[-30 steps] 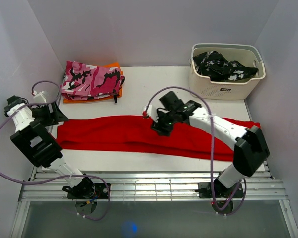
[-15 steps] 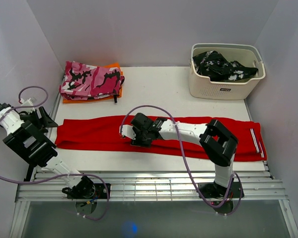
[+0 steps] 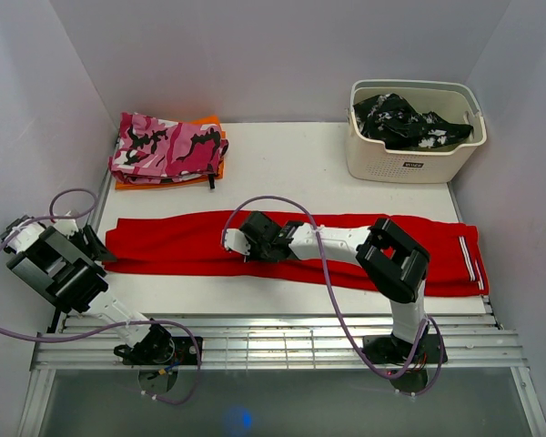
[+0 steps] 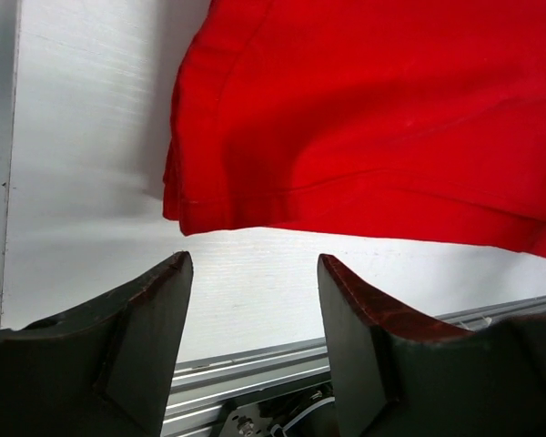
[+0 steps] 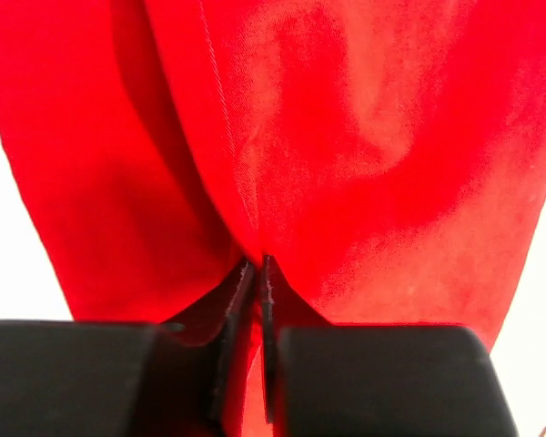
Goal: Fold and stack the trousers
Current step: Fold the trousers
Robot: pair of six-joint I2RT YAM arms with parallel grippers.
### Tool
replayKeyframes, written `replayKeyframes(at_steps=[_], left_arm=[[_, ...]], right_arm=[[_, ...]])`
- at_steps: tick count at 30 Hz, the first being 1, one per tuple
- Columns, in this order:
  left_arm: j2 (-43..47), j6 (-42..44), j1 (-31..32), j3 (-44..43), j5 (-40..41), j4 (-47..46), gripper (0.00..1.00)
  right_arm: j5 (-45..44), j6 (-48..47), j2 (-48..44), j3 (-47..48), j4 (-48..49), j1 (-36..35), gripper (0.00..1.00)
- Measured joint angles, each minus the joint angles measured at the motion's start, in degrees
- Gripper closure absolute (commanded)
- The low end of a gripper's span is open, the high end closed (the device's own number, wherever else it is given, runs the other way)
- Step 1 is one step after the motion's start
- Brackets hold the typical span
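The red trousers (image 3: 173, 241) lie flat in a long band across the table, with thin white stripes (image 3: 469, 258) at the right end. My right gripper (image 3: 247, 244) rests on their middle-left part. In the right wrist view it (image 5: 257, 264) is shut, pinching a raised fold of the trousers (image 5: 364, 137). My left gripper (image 3: 91, 246) sits low at the table's left edge, just off the trousers' left end. In the left wrist view it (image 4: 253, 264) is open with only bare table between its fingers, and the hem of the trousers (image 4: 373, 118) lies a little beyond the tips.
A folded pink camouflage garment (image 3: 168, 146) lies on an orange one at the back left. A white basket (image 3: 414, 164) at the back right holds a black-and-white garment (image 3: 405, 118). A metal rail (image 3: 273, 341) runs along the front edge. Walls close in on both sides.
My right gripper moved left along the trousers, then shut on a fold of the cloth. My left gripper came down and forward to the trousers' left end, its jaws a little narrower.
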State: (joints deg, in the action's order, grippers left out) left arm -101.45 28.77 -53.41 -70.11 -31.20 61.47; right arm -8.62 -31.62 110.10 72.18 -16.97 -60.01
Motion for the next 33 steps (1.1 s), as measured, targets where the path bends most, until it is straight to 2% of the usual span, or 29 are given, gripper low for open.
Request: replayKeyframes(at_steps=[8, 11, 16, 21, 33], left_arm=[[-0.2, -3.6, 0.0, 0.2, -0.4, -3.2, 0.45], [-0.3, -4.3, 0.0, 0.2, -1.1, -3.7, 0.46], [-0.5, -5.4, 0.0, 0.2, -1.4, -4.1, 0.40], [-0.5, -6.9, 0.0, 0.4, -0.7, -4.9, 0.41], [-0.4, -11.4, 0.0, 3.1, 2.9, -9.4, 0.53]], right_arm=[[-1.2, 0.1, 0.0, 0.0, 0.5, 0.4, 0.92], [-1.3, 0.1, 0.0, 0.0, 0.4, 0.4, 0.92], [-1.3, 0.2, 0.0, 0.6, 0.0, 0.9, 0.92], [-1.3, 0.6, 0.0, 1.3, -0.3, 1.8, 0.92], [-1.0, 1.6, 0.0, 2.4, -1.2, 3.0, 0.92]])
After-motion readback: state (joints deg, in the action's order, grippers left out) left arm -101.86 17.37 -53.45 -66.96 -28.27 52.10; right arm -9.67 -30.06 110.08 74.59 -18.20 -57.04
